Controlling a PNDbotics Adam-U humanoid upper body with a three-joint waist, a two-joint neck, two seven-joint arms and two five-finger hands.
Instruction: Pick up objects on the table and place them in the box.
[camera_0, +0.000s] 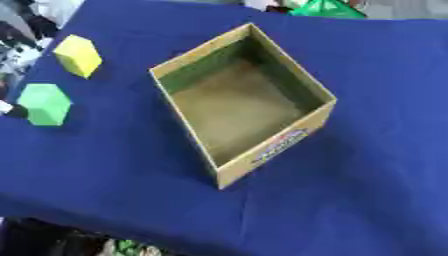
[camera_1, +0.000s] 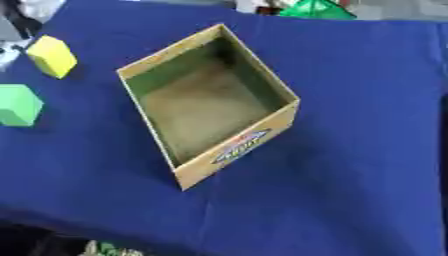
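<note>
Blue cloth (camera_0: 367, 150) covers the table from the near edge to the far edge, wrinkled slightly near the front.

Left side: a green block (camera_0: 44, 104) sits on the cloth close to the left edge, resting on one face. Just beside its left side a small dark and white part of the left hand shows at the frame border. Farther back, a yellow block (camera_0: 78, 55) stands on the cloth, apart from the green one and well left of the box.

Centre: an open cardboard box (camera_0: 271, 145) sits turned at an angle, one corner pointing toward the near edge. Its interior has green walls and a brown floor. A printed label in blue and red marks the near right wall; the lettering cannot be read.

Far edge, right of centre: a green shape (camera_0: 325, 8) lies beyond the cloth, only partly in view.

Hands: only part of the left hand appears, at the left edge, so the state of the fingers cannot be told.
</note>
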